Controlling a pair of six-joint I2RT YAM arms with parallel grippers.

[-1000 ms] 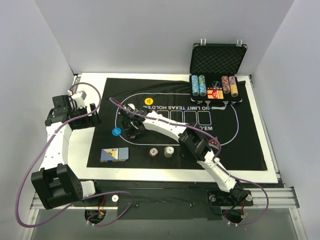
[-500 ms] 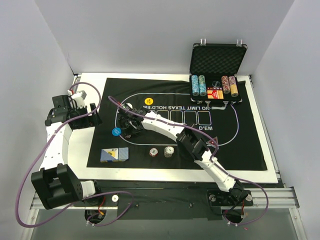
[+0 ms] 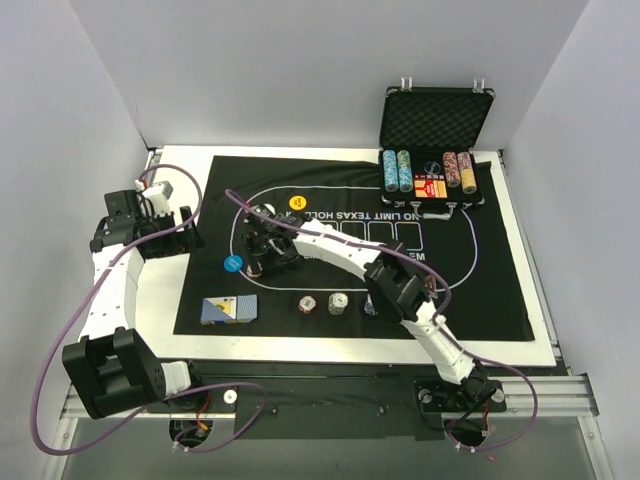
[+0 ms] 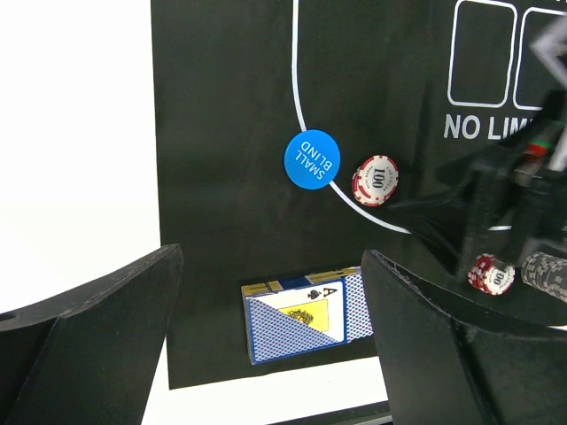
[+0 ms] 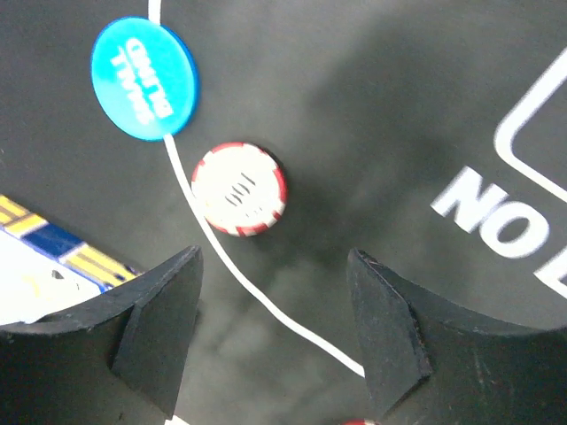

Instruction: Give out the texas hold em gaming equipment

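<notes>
Since the chip lies flat on the mat, just below the blue button at upper left of the right wrist view, seemingly as a blind bet, my right gripper hangs open above it, and my left gripper gapes, empty.

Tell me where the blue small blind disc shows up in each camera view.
Top external: blue disc, left of centre.
Left wrist: blue disc, upper middle.
Right wrist: blue disc, top left corner.
Shared landmark: the card deck, below the disc in every view.
</notes>
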